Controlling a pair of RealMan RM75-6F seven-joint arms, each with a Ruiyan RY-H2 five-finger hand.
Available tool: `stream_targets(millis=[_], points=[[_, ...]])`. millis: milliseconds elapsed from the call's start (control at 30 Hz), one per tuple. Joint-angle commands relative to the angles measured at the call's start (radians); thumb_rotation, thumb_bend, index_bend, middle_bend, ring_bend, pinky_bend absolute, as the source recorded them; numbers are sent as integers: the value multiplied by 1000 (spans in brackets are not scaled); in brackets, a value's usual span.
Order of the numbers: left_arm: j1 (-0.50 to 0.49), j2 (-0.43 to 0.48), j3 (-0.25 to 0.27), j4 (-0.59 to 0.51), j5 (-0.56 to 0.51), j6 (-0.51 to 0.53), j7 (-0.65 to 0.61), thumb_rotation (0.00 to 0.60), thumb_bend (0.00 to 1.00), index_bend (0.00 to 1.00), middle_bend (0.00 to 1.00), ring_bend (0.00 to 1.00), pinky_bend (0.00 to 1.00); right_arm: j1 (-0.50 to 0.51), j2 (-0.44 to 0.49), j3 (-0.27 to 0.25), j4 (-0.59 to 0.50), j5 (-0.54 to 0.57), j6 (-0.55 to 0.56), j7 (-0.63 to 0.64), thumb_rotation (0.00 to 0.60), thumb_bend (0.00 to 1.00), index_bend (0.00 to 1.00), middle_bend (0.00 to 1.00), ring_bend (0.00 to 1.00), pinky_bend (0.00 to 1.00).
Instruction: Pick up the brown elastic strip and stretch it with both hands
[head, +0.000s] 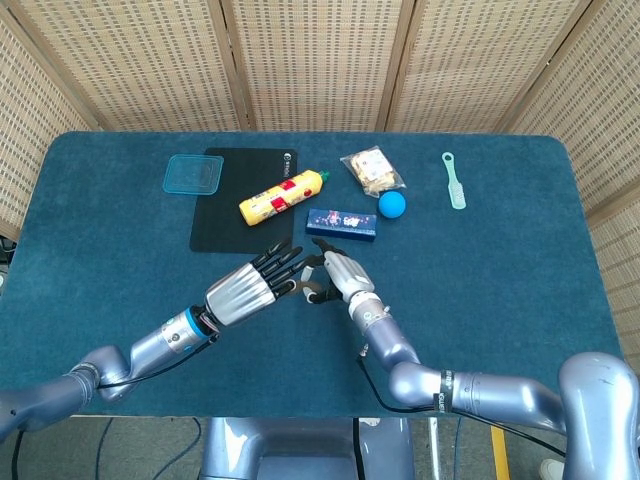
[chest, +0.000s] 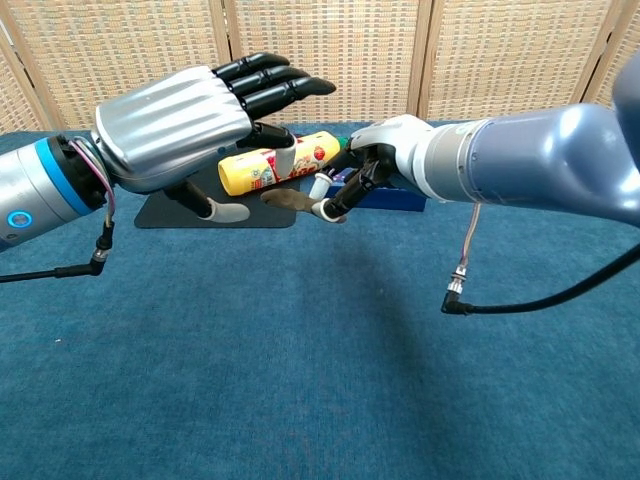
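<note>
The brown elastic strip (chest: 288, 197) hangs just above the blue tablecloth, in front of the black mat (chest: 190, 212). My right hand (chest: 372, 165) (head: 340, 275) pinches its right end between fingertips. My left hand (chest: 180, 125) (head: 245, 292) reaches in from the left with its fingers stretched out straight, close above the strip's free left end, and holds nothing. In the head view those fingers hide most of the strip. Whether the left thumb touches the strip I cannot tell.
Behind the hands lie a yellow bottle (head: 283, 195) on the mat, a dark blue box (head: 342, 223), a blue ball (head: 392, 205), a snack bag (head: 372, 170) and a clear blue lid (head: 193, 173). A pale green brush (head: 454, 180) lies at the far right.
</note>
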Motion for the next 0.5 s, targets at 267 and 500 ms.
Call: stream_targets(millis=[267, 500], points=[[-24, -32, 17, 43, -3, 7, 16, 600, 292, 486, 0, 0, 0, 2, 15, -9, -20, -2, 5, 14, 600, 565, 751, 82, 0, 0], [-45, -46, 25, 53, -9, -7, 35, 600, 293, 498, 0, 0, 0, 5, 26, -12, -32, -4, 7, 25, 600, 566, 753, 82, 0, 0]])
